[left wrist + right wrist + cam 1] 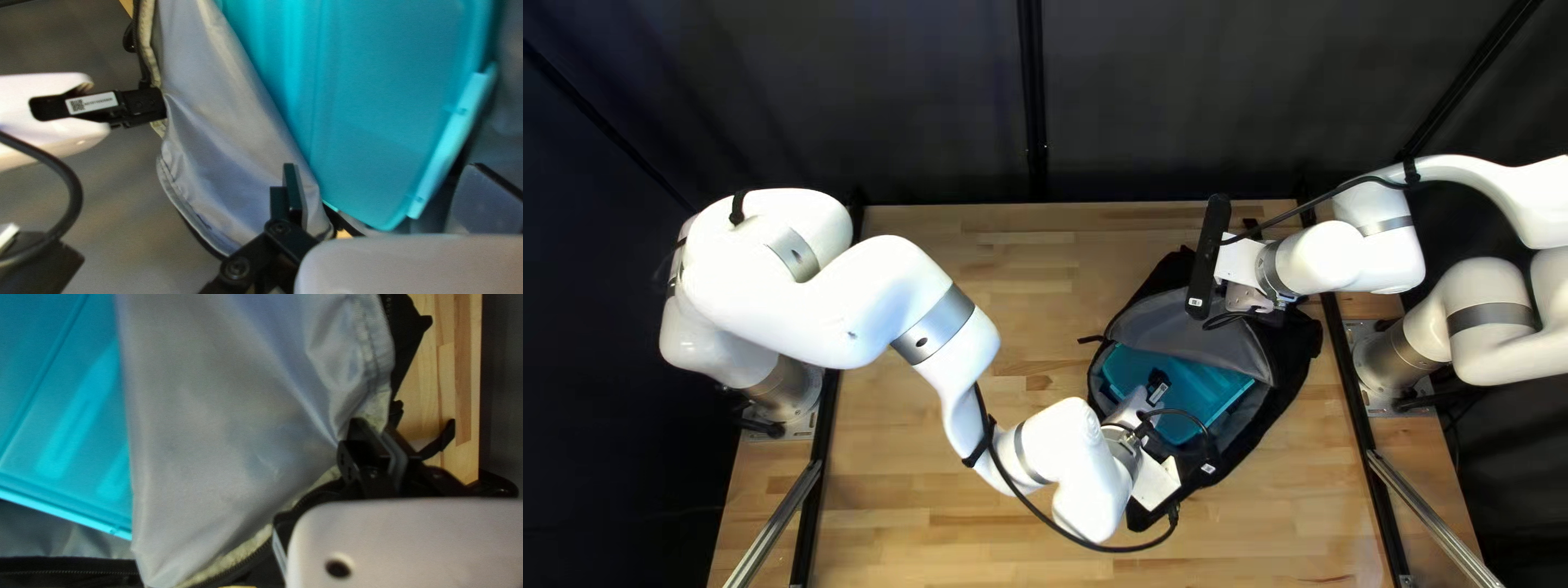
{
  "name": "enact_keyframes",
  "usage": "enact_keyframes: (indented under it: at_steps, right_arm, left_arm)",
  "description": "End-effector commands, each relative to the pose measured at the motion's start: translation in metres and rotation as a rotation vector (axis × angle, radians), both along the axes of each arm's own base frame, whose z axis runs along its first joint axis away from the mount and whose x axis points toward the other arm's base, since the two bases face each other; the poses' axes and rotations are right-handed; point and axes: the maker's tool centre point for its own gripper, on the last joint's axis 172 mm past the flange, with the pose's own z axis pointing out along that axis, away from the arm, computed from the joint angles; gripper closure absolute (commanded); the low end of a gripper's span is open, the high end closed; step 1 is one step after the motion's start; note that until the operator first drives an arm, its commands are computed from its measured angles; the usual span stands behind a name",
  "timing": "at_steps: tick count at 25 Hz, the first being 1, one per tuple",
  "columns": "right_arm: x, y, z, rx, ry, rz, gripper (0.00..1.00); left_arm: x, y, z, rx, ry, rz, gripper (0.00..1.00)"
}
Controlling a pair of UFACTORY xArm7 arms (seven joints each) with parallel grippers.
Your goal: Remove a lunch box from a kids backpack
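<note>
Ok, lunch box [381, 109] sits inside the open backpack [1302, 346], partly under the grey flap [234, 430]. Right gripper [376, 430] has the flap edge pinched; left gripper [385, 177] is spread by the box's end. Looks like stiff, smooth plastic, likely slippery; weight unknown. I'd grab the body's side walls square, staying off the latch [452, 141], which could pop.
</note>
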Motion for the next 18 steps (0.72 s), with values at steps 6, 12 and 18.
enact_keyframes:
  at_steps: [6,12,18]
  right_arm:
    - [0.000,0.000,0.000,0.000,0.000,0.000,1.00]
    - [0.000,0.000,0.000,0.000,0.000,0.000,1.00]
    - [0.000,0.000,0.000,0.000,0.000,0.000,1.00]
  left_arm:
    - [-0.006,0.007,-0.026,0.017,-0.006,-0.011,0.00]
    - [-0.011,0.008,-0.038,0.020,-0.025,-0.018,0.00]
    - [-0.011,0.017,-0.041,0.030,-0.040,-0.023,0.00]
